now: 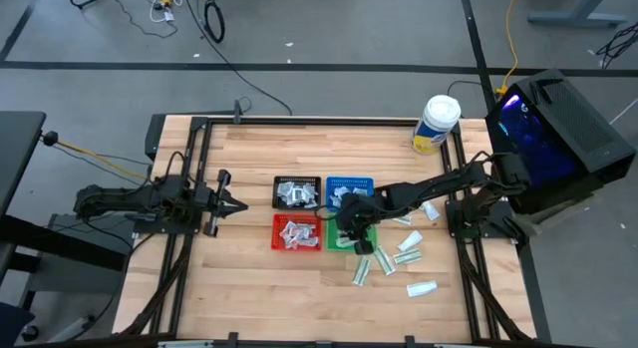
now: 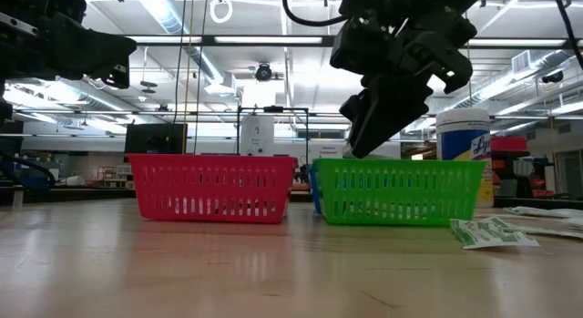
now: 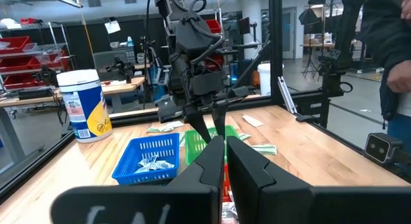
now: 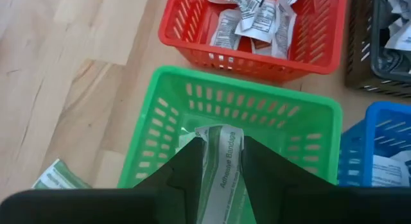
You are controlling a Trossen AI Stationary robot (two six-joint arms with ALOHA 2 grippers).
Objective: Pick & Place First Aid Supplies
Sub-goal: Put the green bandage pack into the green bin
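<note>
Right gripper [image 4: 218, 163], frame centre, pinches a white-and-green bandage packet [image 4: 220, 153] between its fingers above the green tray [image 4: 192, 89]. Left gripper [image 1: 227, 200], frame left, fingers closed, empty.

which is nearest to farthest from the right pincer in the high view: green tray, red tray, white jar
1. green tray, directly beneath the right pincer, which holds a bandage packet.
2. red tray, next over toward the left arm.
3. white jar, at the table's far edge.
</note>
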